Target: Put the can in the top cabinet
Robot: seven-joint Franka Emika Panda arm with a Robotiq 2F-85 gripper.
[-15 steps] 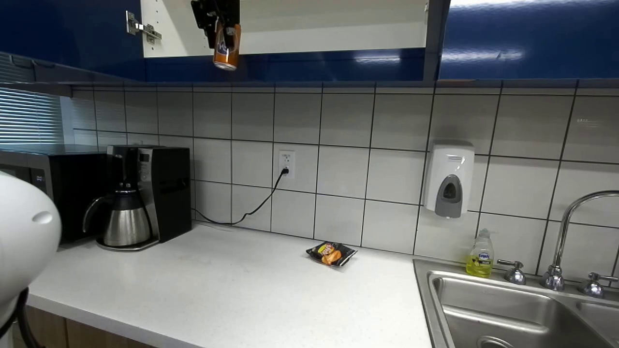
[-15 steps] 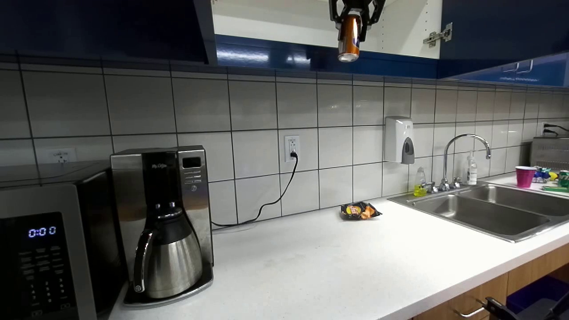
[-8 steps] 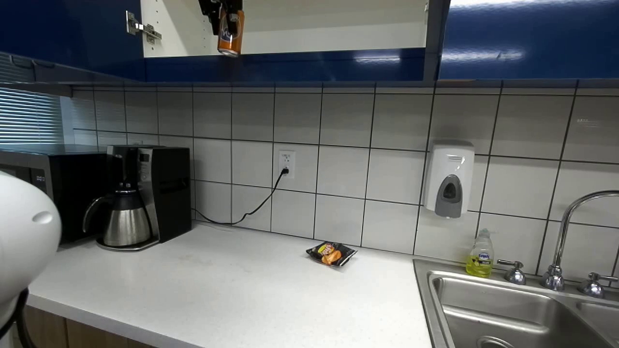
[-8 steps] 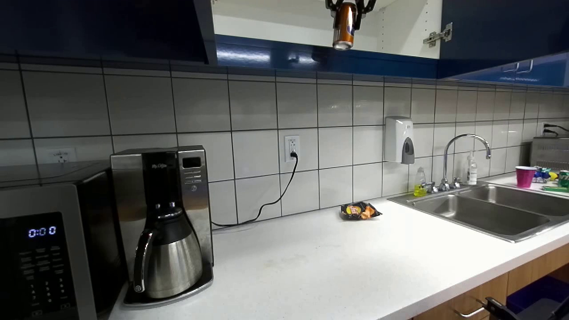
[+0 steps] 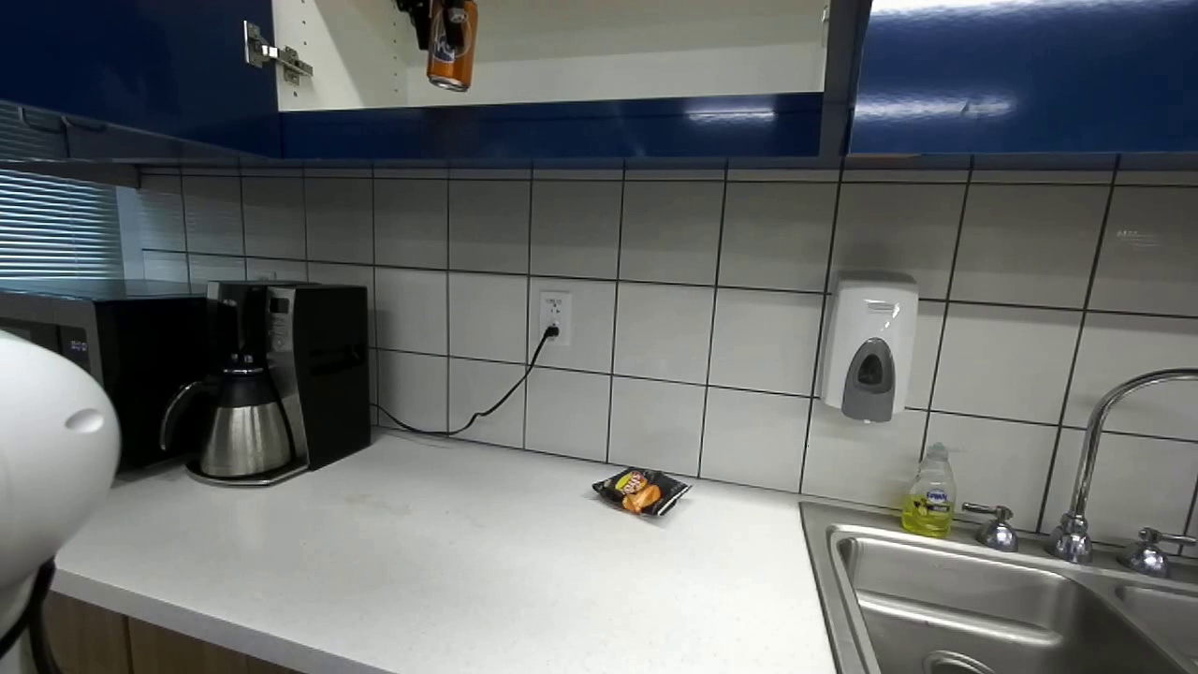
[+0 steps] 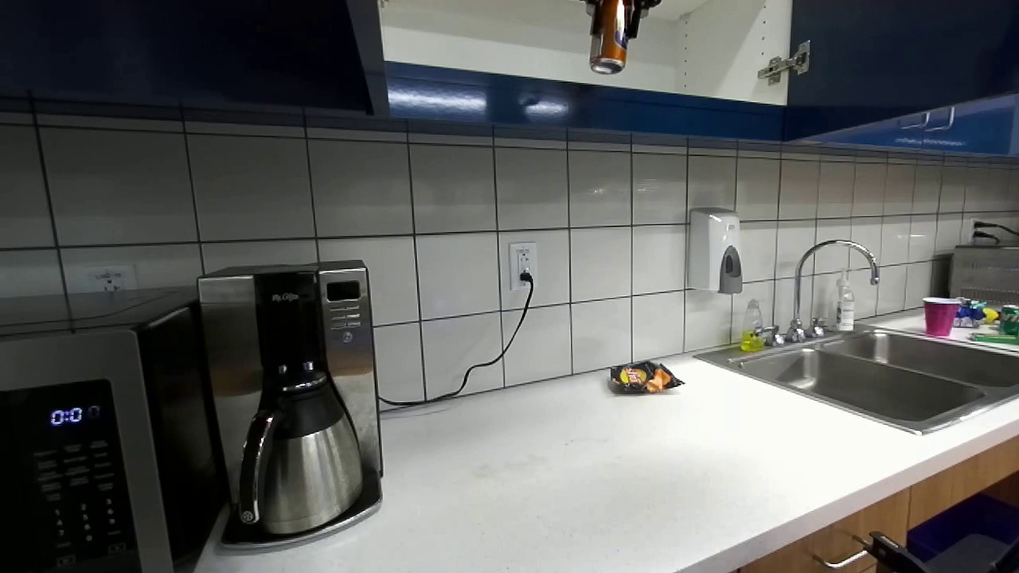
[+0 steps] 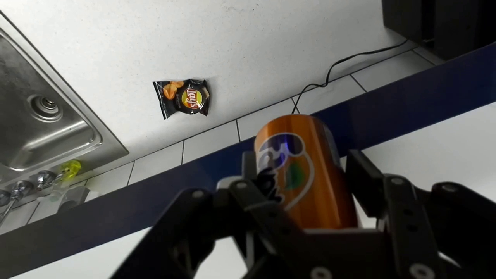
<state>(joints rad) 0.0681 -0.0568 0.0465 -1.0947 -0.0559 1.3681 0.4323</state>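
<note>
The orange can is held high in front of the open top cabinet, slightly tilted. In an exterior view the can has its metallic end down, just above the cabinet's blue lower edge. I cannot tell how far the can is inside the opening. My black gripper is partly cut off by the top of both exterior views. In the wrist view my gripper has its fingers on both sides of the can, shut on it. The cabinet's blue edge and white interior show behind.
The open blue door with its hinge stands beside the opening. Below are a coffee maker, a microwave, a chip bag, a sink with a faucet, and a soap dispenser on the tiled wall.
My gripper and the can have risen, so the can's lower end now shows above the cabinet's blue edge. They have also shifted slightly sideways. The can stays in the grip.
</note>
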